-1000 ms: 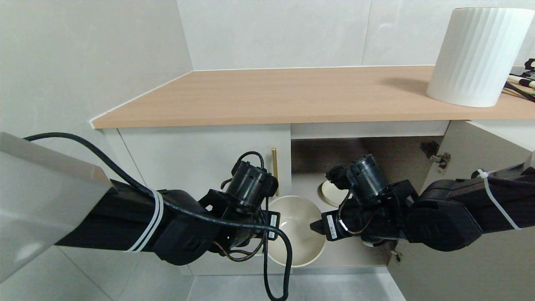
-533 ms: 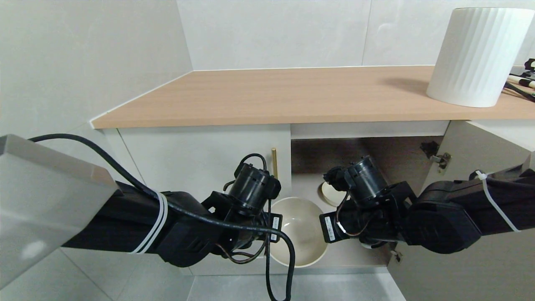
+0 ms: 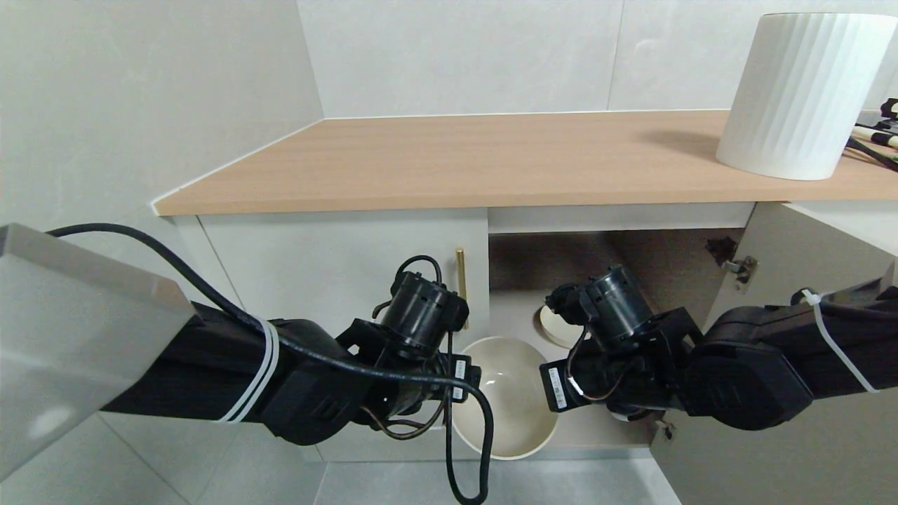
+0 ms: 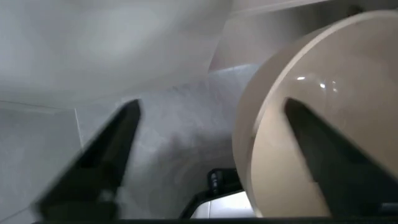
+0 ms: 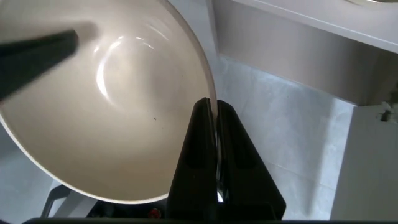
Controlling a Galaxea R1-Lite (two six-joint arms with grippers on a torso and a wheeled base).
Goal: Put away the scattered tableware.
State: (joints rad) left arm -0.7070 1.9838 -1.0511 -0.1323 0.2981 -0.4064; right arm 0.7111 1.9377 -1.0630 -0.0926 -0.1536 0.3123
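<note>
Right gripper (image 5: 213, 111): clamped on the rim of the cream bowl (image 3: 506, 400). Left gripper (image 4: 211, 106): fingers apart, astride the bowl's other edge. Bowl held tilted at the mouth of the open cabinet (image 3: 631, 252), not yet set down. Small plate (image 3: 555, 328) already inside. Judged roughly midway: placing and release outstanding.

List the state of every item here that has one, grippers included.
Bowl: empty, opening up, held by its rim.
Right gripper: shut on the bowl's rim.
Left gripper: open, one finger each side of the bowl's rim.
Right cabinet door: open.
Left cabinet door: shut.
Plate: lying flat inside the cabinet.
White container: upright on the counter.
</note>
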